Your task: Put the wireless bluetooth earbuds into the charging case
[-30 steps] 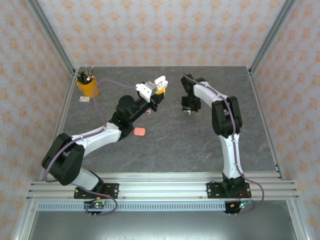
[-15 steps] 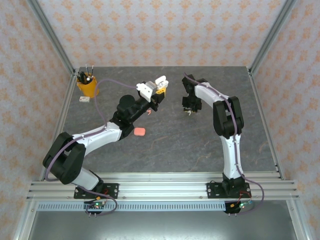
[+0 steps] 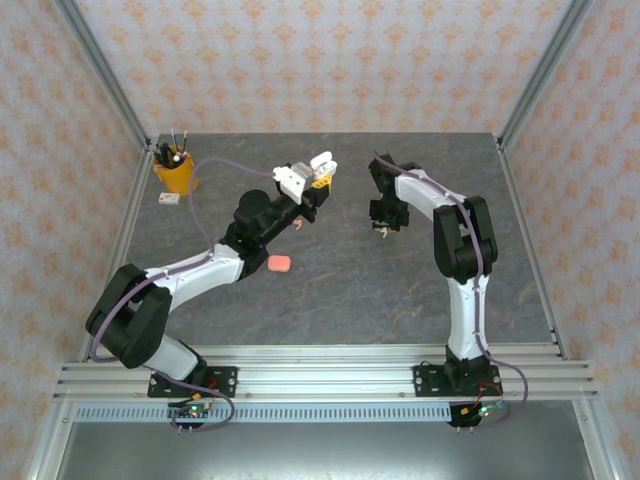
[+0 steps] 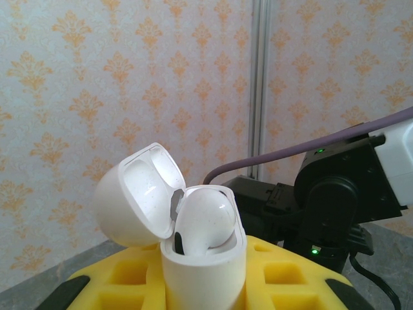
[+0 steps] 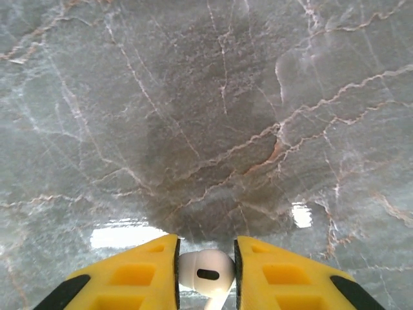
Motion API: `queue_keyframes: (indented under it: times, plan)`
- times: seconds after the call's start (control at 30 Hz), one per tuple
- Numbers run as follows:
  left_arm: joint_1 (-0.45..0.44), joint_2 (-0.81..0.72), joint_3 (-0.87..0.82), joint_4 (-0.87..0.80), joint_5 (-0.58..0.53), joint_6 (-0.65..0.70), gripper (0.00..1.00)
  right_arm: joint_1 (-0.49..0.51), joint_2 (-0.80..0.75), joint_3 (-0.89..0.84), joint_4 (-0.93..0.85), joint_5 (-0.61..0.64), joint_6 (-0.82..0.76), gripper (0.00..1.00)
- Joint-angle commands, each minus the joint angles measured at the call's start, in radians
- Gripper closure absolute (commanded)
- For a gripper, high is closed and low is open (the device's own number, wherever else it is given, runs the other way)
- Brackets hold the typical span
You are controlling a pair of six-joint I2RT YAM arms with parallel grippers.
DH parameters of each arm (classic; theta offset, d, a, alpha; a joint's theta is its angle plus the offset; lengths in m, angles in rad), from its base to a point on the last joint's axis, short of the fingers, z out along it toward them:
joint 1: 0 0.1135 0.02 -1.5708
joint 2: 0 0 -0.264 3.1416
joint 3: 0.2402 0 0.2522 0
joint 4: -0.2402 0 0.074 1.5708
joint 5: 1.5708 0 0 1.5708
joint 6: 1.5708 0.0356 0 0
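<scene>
White earbud [image 5: 206, 271] pinched tight between the yellow pads of the right end effector [image 3: 381, 228], seemingly lifted just clear of the bare desk [image 5: 213, 116], around 3 o'clock from desk centre when seen from overhead. White charging case [image 4: 193, 258] clamped upright in the left end effector [image 4: 205, 292], lid flipped open, held up in the air at roughly 10 o'clock from the right end effector, near but not touching. So, by the looks of it, mid carry-and-insert. Next up, probably: swinging the bud over toward 10 o'clock, lining the stem up with the free socket, then easing it in without knocking the case crooked in its grip. From the left wrist: what looks like a seated bud [image 4: 203, 219] already inside the case, way too small to make out from overhead, so likely just one socket left; can't tell which side. From the right wrist: a clear look at the pinch, just a white speck from overhead. From overhead: the gap between the two end effectors, plus a coral-pink case [image 3: 280, 263] lying on the desk at about 7 o'clock from the white one, and a yellow pen cup [image 3: 174, 174] off at the 10 o'clock corner.
</scene>
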Motion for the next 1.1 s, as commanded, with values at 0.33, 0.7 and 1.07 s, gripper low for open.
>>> queue_keyframes:
  times: [0.33,0.7,1.07]
  plan:
    - [0.008,0.024,0.065,0.013,0.025,0.009,1.0,-0.005,-0.308,-0.142,0.221,0.02,0.043,0.74]
    - [0.008,0.039,0.09,0.002,0.047,0.009,1.0,0.002,-0.502,-0.079,0.307,0.014,0.046,0.74]
    - [0.006,0.095,0.12,0.018,0.091,-0.006,1.0,0.055,-0.629,-0.019,0.41,-0.034,-0.018,0.73]
